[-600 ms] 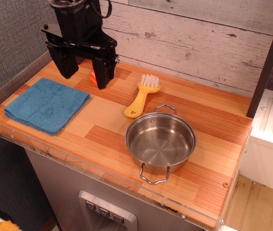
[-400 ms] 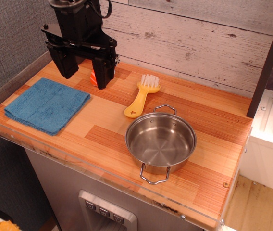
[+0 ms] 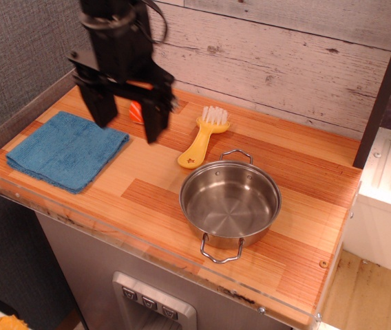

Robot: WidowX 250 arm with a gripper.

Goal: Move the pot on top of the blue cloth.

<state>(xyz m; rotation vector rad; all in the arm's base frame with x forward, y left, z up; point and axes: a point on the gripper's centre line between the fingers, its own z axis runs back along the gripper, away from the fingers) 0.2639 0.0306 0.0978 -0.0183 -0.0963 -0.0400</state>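
The shiny steel pot (image 3: 230,203) stands upright at the front right of the wooden counter, its two wire loop handles pointing front and back, nothing inside it. At the left side lies the blue cloth (image 3: 67,149), folded flat with nothing on it. My black gripper (image 3: 130,126) hangs open above the counter between the two, just right of the cloth's far corner and well left of the pot. Its two fingers point down with a wide gap and hold nothing.
A yellow brush (image 3: 202,137) with white bristles lies just behind the pot. A small orange object (image 3: 135,112) is partly hidden behind the gripper. The plank wall (image 3: 285,62) runs along the back; the counter's front edge (image 3: 147,254) drops off.
The gripper has moved a little forward and to the right, toward the pot, and sits lower in the frame. Pot, cloth and brush have not moved.
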